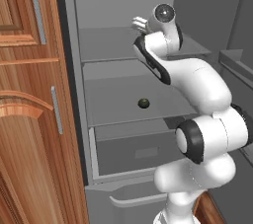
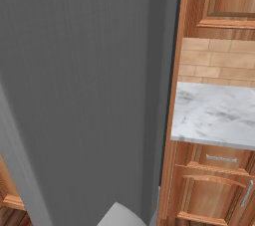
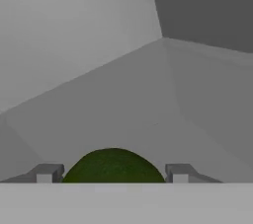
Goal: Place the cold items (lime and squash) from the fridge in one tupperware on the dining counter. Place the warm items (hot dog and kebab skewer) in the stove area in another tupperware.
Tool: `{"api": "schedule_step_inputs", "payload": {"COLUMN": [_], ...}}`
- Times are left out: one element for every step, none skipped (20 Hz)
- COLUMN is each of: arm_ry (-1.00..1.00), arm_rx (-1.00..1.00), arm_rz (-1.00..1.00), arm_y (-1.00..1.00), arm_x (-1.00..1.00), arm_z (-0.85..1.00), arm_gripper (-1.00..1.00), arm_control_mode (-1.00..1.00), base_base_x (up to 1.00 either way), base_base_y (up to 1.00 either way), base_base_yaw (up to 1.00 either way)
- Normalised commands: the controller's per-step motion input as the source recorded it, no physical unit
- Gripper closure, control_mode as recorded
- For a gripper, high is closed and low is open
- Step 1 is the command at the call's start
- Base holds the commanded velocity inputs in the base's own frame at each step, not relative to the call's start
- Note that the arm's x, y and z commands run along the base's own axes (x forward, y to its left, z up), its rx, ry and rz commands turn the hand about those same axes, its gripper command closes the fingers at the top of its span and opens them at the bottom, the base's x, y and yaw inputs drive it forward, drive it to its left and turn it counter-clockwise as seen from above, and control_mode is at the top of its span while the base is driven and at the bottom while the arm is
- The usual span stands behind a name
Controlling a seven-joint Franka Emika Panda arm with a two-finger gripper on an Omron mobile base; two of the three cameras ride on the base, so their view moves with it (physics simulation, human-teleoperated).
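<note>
Hand view, nearest first: two grey fingers poke up at bottom, spread wide, w/ the lime sitting between them. The tips touch it left & right, gripping it. Gripper sits right over/behind the fruit. The lime is a round dark-green dome, no clear long axis, can't tell which way its ends point. Beyond it: bare grey fridge shelf running back to the rear wall & a side wall that meet in a corner at upper right; plenty of free shelf behind & to both sides of the lime.

Left base view: arm rises from lower right, bends over & reaches into the open fridge. A small dark ball sits on the middle shelf, roughly mid-width, nearer the front edge than the back wall, well apart from both side walls. Drawer below that shelf. Wooden cabinet w/ metal handle just left of the fridge.

Right base view: grey fridge door panel up close; farther right a marble counter w/ tile backsplash above & wood drawers under it.
</note>
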Motion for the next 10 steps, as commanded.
{"api": "schedule_step_inputs", "payload": {"arm_ry": [0.11,0.04,0.0,0.0,-0.01,0.01,0.09,0.07,0.03,0.04], "arm_rx": [0.18,0.19,0.21,0.22,0.16,0.13,0.06,0.04,0.04,0.05], "arm_rz": [0.0,-0.05,-0.13,-0.14,-0.15,-0.09,-0.05,-0.04,-0.04,-0.06], "arm_y": [0.82,0.66,0.59,0.56,0.61,0.54,0.51,0.49,0.48,0.46], "arm_x": [-1.0,-1.0,-1.0,-1.0,-1.0,-1.0,-1.0,-1.0,-1.0,-1.0], "arm_z": [0.42,0.11,0.0,-0.04,-0.34,-0.48,-0.71,-0.8,-0.87,-0.88], "arm_gripper": [1.0,1.0,1.0,1.0,1.0,1.0,1.0,1.0,1.0,1.0], "arm_control_mode": [-1.0,-1.0,-1.0,-1.0,-1.0,-1.0,-1.0,-1.0,-1.0,-1.0], "base_base_x": [0.0,0.0,0.0,0.0,0.0,0.0,0.0,0.0,0.0,0.0], "base_base_y": [0.0,0.0,0.0,0.0,0.0,0.0,0.0,0.0,0.0,0.0], "base_base_yaw": [0.0,0.0,0.0,0.0,0.0,0.0,0.0,0.0,0.0,0.0]}}
